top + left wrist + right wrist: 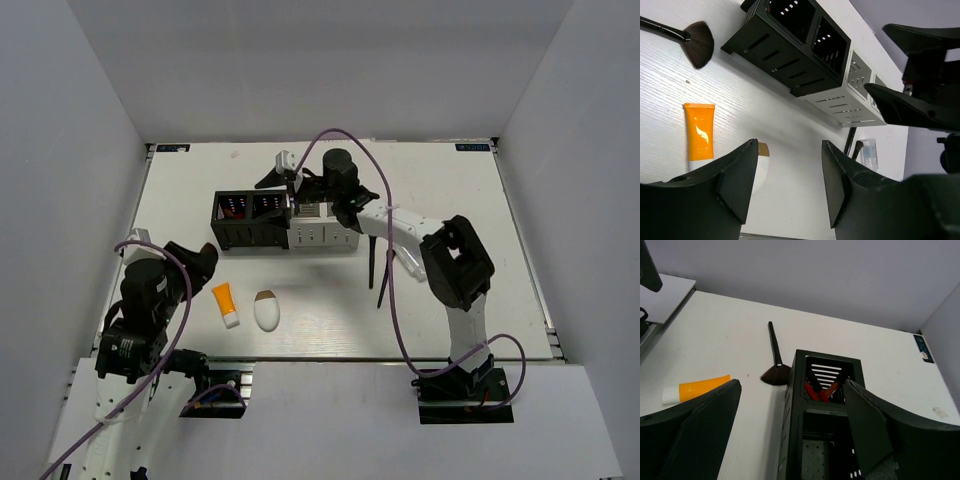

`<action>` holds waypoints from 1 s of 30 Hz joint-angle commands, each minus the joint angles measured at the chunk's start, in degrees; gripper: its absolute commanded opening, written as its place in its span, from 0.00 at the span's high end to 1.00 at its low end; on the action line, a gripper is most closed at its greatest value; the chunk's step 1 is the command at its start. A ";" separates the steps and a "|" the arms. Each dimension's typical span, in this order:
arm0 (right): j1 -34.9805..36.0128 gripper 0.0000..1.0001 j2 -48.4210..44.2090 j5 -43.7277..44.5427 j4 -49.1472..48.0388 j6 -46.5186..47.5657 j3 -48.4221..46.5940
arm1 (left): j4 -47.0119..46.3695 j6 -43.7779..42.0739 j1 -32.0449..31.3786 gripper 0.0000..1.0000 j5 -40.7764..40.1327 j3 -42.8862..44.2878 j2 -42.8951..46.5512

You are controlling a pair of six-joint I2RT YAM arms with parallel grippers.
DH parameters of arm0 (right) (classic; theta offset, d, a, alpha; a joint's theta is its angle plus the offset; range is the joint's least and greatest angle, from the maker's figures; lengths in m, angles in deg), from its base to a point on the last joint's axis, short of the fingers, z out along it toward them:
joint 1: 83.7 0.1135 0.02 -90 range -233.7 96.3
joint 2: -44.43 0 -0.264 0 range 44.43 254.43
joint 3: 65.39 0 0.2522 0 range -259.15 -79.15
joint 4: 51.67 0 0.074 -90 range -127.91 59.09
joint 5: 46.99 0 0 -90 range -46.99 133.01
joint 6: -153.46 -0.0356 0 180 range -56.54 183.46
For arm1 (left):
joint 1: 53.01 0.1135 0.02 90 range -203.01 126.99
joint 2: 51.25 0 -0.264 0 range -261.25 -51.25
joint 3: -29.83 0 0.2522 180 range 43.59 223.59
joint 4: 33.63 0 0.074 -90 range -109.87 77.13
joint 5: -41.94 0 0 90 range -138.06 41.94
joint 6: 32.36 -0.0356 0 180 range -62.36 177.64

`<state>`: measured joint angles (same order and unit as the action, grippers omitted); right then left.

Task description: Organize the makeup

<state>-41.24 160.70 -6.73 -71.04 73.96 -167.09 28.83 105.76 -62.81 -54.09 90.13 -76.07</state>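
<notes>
The orange tube with white cap and the white egg-shaped piece lie side by side at the table's front left. My left gripper hangs open and empty above them; in the left wrist view the tube and egg show beside its fingers. My right gripper is open and empty above the black organizer, whose far compartment holds two dark-red sticks. A black fan brush lies off that box's front left corner. A thin black brush lies by a clear bottle.
The grey-white organizer stands against the black organizer's right end in the middle of the table. White walls close in the table at the back and both sides. The right arm stretches over the table's right half.
</notes>
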 commanded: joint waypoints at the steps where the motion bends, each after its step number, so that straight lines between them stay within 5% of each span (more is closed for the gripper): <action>1: -1.23 0.11 -4.73 0.24 1.12 6.43 2.33 | -3.00 0.05 0.40 0.36 1.10 -0.67 -1.28; 13: -4.40 0.11 -19.23 8.50 23.62 34.84 13.67 | -5.56 -3.55 -0.12 0.35 3.03 -2.86 -4.97; 19: -5.36 0.11 -24.42 22.30 26.70 33.62 17.54 | -4.41 -5.14 -0.13 0.35 2.86 -4.44 -8.14; 30: -8.35 0.11 -33.73 30.92 29.08 34.85 28.61 | -2.74 -10.50 -0.13 0.35 2.33 -5.59 -17.45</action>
<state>-49.02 129.57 20.24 -41.40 107.77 -139.62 25.49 97.89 -62.88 -51.51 84.86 -92.20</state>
